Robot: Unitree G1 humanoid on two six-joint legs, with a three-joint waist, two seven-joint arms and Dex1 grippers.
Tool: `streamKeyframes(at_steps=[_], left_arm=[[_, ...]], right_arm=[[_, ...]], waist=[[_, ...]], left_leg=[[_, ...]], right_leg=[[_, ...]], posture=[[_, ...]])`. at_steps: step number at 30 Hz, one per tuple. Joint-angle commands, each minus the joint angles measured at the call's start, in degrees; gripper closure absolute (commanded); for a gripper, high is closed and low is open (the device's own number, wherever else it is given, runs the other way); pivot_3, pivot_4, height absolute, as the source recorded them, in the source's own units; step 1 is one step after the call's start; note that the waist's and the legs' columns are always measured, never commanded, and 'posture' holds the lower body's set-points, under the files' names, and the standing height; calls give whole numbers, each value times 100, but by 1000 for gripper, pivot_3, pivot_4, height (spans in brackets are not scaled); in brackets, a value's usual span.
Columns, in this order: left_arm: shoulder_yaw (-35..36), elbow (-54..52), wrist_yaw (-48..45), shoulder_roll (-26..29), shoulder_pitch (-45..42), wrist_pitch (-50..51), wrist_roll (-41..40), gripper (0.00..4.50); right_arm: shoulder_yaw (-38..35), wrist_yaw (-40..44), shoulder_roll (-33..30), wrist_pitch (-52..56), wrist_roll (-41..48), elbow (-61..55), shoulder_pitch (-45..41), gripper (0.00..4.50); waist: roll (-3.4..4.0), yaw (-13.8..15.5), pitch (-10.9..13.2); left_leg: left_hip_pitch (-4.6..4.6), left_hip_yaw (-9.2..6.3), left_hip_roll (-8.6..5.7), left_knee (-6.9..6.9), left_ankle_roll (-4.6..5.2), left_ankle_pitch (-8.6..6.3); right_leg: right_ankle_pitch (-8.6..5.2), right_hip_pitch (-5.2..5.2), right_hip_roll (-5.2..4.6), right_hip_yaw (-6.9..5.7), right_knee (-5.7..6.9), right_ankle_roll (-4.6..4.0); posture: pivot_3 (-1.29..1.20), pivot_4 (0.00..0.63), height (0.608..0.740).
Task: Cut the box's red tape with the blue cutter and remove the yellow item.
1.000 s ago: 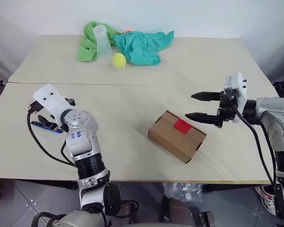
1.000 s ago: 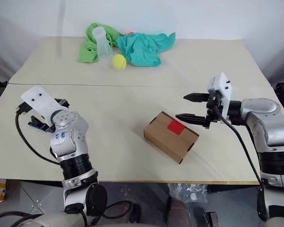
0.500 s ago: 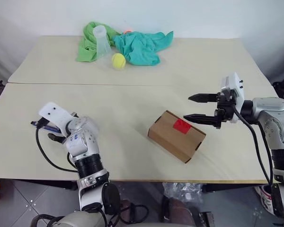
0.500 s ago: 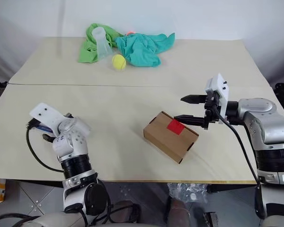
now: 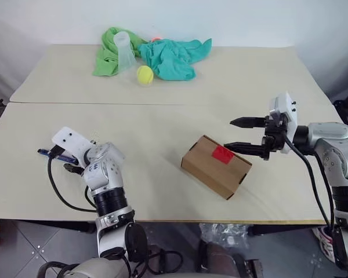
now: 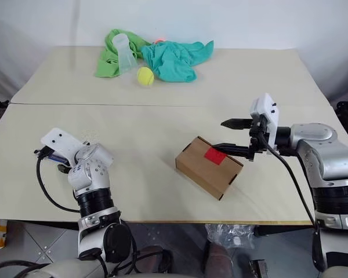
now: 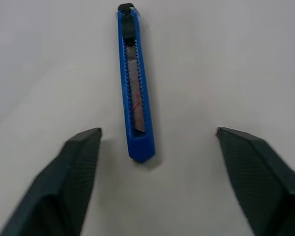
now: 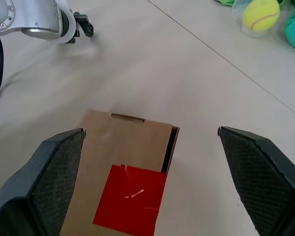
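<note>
The slim blue plastic cutter is straddled by the open left gripper for pickup, while the taped brown cardboard box is faced by the open right gripper.

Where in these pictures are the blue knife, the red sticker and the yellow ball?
blue cutter (image 7: 134,83): left wrist view, middle of its body.
red tape (image 8: 130,200): right wrist view, centre of the patch.
tennis ball (image 5: 145,75): left eye view, its middle.

Both tools gape: left tool low, right tool raised.
</note>
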Motion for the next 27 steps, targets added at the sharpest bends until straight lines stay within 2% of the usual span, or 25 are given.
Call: streamKeyframes(at_steps=[1, 13, 27], left_arm=[[154, 140, -23, -244, 49, 188, -131, 1538], [391, -142, -56, 111, 148, 415, 10, 1538], [523, -133, -56, 223, 125, -45, 98, 1538]], right_arm=[[-249, -35, -140, 11, 99, -217, -2, 0], [-260, -102, -194, -7, 85, -206, 27, 0], [-262, -139, -240, -12, 67, -212, 23, 0]], waist=[[2, -1, -1], [3, -33, -2], [3, -139, -2]], left_leg=[[1, 0, 0, 0, 0, 0], [7, 7, 1, 0, -1, 0], [9, 9, 5, 1, -2, 0]], right_leg=[[0, 0, 0, 1, 0, 0], [0, 0, 1, 8, 5, 0], [1, 0, 2, 10, 9, -3]], posture=[[0, 150, 740], [0, 150, 740], [0, 150, 740]])
